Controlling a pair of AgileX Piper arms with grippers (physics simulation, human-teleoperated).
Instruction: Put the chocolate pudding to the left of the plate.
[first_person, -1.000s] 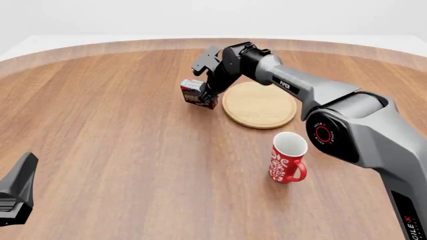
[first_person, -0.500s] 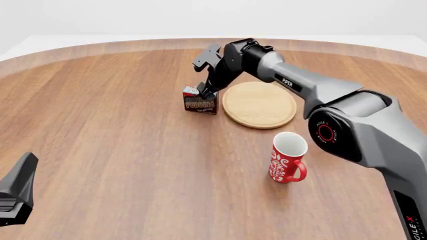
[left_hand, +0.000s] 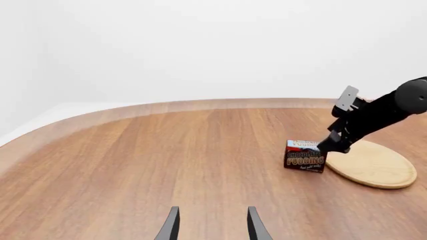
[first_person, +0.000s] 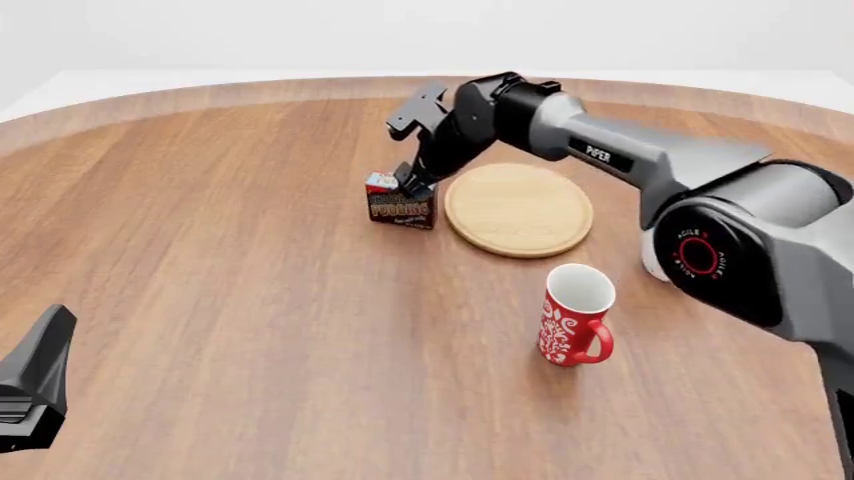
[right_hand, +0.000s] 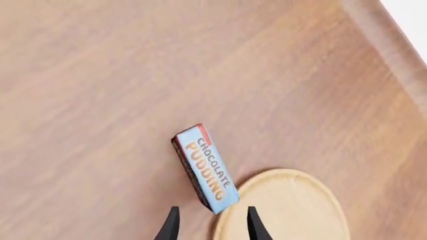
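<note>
The chocolate pudding (first_person: 400, 206) stands on the table with its dark brown front toward me, just left of the light-wood plate (first_person: 518, 208) and close to its rim. My right gripper (first_person: 411, 182) hovers right above the carton's top, fingers apart and holding nothing. The right wrist view shows the carton's blue-white top (right_hand: 205, 169) and the plate (right_hand: 287, 210) below the open right gripper (right_hand: 212, 214). My left gripper (left_hand: 212, 224) is open and empty, low at the near left (first_person: 34, 390), far from the carton (left_hand: 305, 156) and the plate (left_hand: 373, 165).
A red patterned mug (first_person: 577, 315) stands upright in front of the plate, toward the right. A white sliver (first_person: 649, 262), perhaps a white mug, shows behind the right arm's elbow. The right arm (first_person: 627, 160) stretches over the plate's far right side.
Two seconds ago the right gripper held the carton tilted above the table. It now stands on the table left of the plate, and the gripper has let go of it.
</note>
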